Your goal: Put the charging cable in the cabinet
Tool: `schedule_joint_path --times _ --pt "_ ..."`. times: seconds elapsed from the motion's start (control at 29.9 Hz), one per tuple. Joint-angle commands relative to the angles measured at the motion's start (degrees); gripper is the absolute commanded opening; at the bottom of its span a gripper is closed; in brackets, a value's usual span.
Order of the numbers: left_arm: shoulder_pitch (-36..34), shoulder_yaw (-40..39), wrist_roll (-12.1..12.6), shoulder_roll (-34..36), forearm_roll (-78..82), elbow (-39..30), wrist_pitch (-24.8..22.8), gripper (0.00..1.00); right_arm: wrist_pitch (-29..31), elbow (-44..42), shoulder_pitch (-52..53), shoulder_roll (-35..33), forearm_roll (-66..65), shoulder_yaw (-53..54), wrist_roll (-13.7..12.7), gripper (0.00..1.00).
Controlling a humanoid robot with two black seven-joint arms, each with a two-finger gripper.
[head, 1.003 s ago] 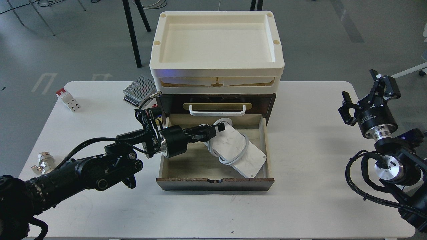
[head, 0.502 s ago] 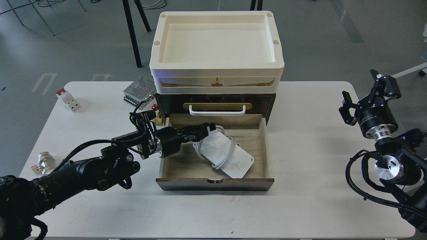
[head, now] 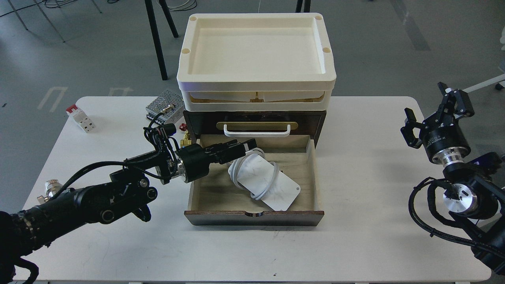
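Note:
The charging cable (head: pixel 263 181), grey-white cord coiled around a white marbled plate, lies flat inside the open pale-wood drawer (head: pixel 311 173) of the dark brown cabinet (head: pixel 319 118). My left gripper (head: pixel 245 147) reaches in over the drawer's left wall, with its tips at the cable's far-left loop. Its fingers stand slightly apart and hold nothing. My right gripper (head: pixel 432 108) is open and empty, raised off the table's right edge, far from the cabinet.
Cream trays (head: pixel 256 85) sit on top of the cabinet. A perforated metal power-supply box (head: pixel 163 103) and small red and brass parts (head: pixel 184 133) lie left of it. A red-white block (head: pixel 81 117) and a metal fitting (head: pixel 50 189) lie on the white table (head: pixel 355 236).
My left gripper lowered the cable into the drawer and moved it leftward, then let go and drew back up and left. The cable now lies still. The right arm has not moved.

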Motion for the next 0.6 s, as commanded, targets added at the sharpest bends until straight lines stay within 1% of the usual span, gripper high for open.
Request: schedule_joint_path --times 0.0,0.13,0.27,0.37,0.47,0.57 --pt "0.08 -0.29 0.01 5.97 -1.42 -6.73 -0.54 0.95 0.00 0.00 0.00 -0.06 0.04 0.00 0.00 0.99" --pt "1.83 -2.31 0.01 11.69 -8.09 -10.61 -0.54 0.97 0.00 0.00 0.00 -0.06 -0.05 0.00 0.00 0.99" --pt "4.46 -5.47 0.01 16.53 -16.00 -11.41 -0.71 0.97 0.09 0.09 0.09 -0.06 0.04 -0.35 0.00 0.99" --pt "7.54 -9.24 0.01 19.60 -21.28 -12.11 -2.11 0.98 0.09 0.18 0.09 -0.06 0.04 -0.35 0.00 0.99" --pt "11.75 -13.72 0.01 21.63 -26.55 -12.29 -4.22 0.98 0.09 0.18 0.09 -0.06 0.04 -0.44 0.00 0.99" --pt "15.89 -18.29 0.01 21.90 -32.96 -11.68 -4.93 0.99 0.09 0.27 0.09 -0.06 0.04 -0.44 0.00 0.99"
